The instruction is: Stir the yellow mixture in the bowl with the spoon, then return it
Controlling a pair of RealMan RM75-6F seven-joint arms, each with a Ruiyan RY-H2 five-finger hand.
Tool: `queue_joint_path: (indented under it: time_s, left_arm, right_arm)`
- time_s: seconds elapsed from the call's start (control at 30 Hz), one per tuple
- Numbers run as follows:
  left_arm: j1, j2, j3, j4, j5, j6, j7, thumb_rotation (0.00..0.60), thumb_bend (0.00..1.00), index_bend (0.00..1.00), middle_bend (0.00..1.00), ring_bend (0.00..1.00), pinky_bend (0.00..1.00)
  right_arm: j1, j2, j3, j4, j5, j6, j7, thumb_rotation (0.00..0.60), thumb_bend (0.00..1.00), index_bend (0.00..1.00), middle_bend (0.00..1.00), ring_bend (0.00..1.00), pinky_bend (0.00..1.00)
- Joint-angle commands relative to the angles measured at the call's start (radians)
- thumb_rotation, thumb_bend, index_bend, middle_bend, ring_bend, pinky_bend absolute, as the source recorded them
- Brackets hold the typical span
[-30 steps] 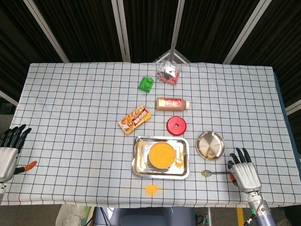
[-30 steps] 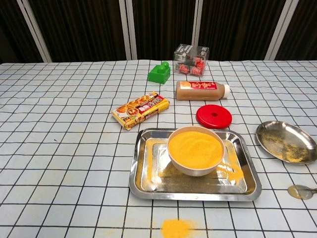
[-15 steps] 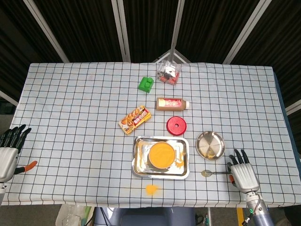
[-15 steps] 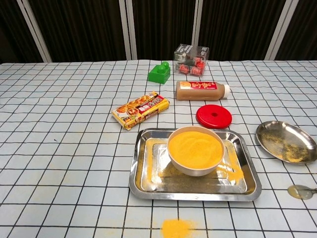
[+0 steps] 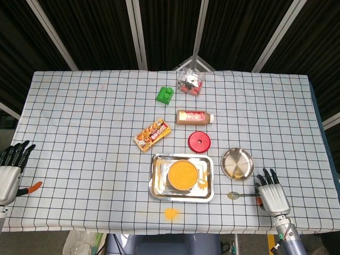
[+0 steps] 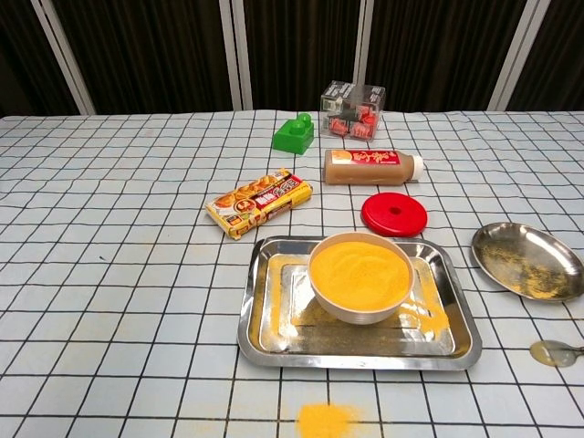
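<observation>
A white bowl (image 5: pixel 182 175) of yellow mixture (image 6: pixel 359 262) stands in a steel tray (image 5: pixel 155 191) near the table's front edge. The spoon (image 5: pixel 240 195) lies flat on the cloth to the right of the tray; the chest view shows only its bowl end (image 6: pixel 552 352). My right hand (image 5: pixel 272 196) sits at the handle end of the spoon with fingers spread flat, and the tip of the handle is hidden beneath it. My left hand (image 5: pixel 10 170) hovers at the table's far left edge, fingers apart and empty.
A small round steel plate (image 5: pixel 237 163) dusted with yellow lies behind the spoon. A red lid (image 5: pixel 199 142), a brown bottle (image 5: pixel 194 117), a snack box (image 5: pixel 152 135), a green block (image 5: pixel 164 94) and a clear box (image 5: pixel 190 82) stand further back. Spilled yellow powder (image 5: pixel 170 213) lies before the tray.
My right hand has sunk slightly toward the table. The spoon, the bowl and my left hand have not moved.
</observation>
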Motion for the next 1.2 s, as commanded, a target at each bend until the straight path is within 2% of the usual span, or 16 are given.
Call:
queue_joint_path:
  time_s: [0.03, 1.2]
  left_arm:
    - [0.000, 0.000, 0.000, -0.001, 0.000, -0.001, 0.000, 0.600, 0.00, 0.00, 0.00, 0.00, 0.00]
    - [-0.001, 0.000, -0.001, -0.006, -0.010, -0.008, 0.003, 0.600, 0.00, 0.00, 0.00, 0.00, 0.00]
  right_arm:
    - [0.001, -0.006, -0.003, 0.008, 0.001, -0.003, -0.008, 0.600, 0.39, 0.51, 0.25, 0.00, 0.00]
    - [0.013, -0.023, 0.000, 0.020, 0.014, -0.013, 0.016, 0.600, 0.39, 0.51, 0.25, 0.00, 0.00]
